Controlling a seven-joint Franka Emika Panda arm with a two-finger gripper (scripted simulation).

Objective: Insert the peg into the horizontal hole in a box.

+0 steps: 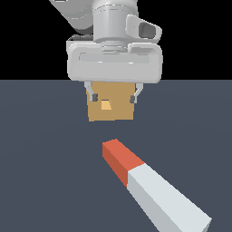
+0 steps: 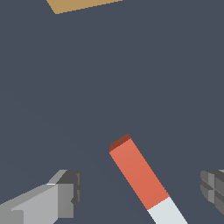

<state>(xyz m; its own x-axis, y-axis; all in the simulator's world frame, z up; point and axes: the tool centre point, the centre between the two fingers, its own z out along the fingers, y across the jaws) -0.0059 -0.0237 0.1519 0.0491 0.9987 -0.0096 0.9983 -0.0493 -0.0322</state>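
while nothing is yet held, the scene reads as an early stage of the task.

end effector: the end effector point(image 1: 113, 98) hangs above the desk point(image 1: 41, 149) with its fingers point(image 1: 94, 96) spread wide and nothing between them; in the wrist view the two pads sit far apart at either side of the frame, so it is released.

peg: the peg point(image 1: 154, 186) lies flat on the desk, well apart from the box and nearer the exterior camera. its red-orange end point(image 1: 118, 159) points toward the box; the pale grey-white length runs away toward the exterior view's right. in the wrist view the red end lies between the open fingers but below them, untouched.

box: the box point(image 1: 118, 111) sits on the desk behind the end effector in the exterior view, its upper part hidden by the white hand.

hole: the hole point(image 1: 105, 105) shows as a small lighter square in the face turned toward the peg, and it is empty.

done so far: as far as these views show, only a hover roughly over the peg's red end.

left to do: descend, close on the peg, lift it, level it with the hole, line up its axis, then push it in.

judgement: the peg lies at an angle to the box face, so i expect it needs turning before insertion.
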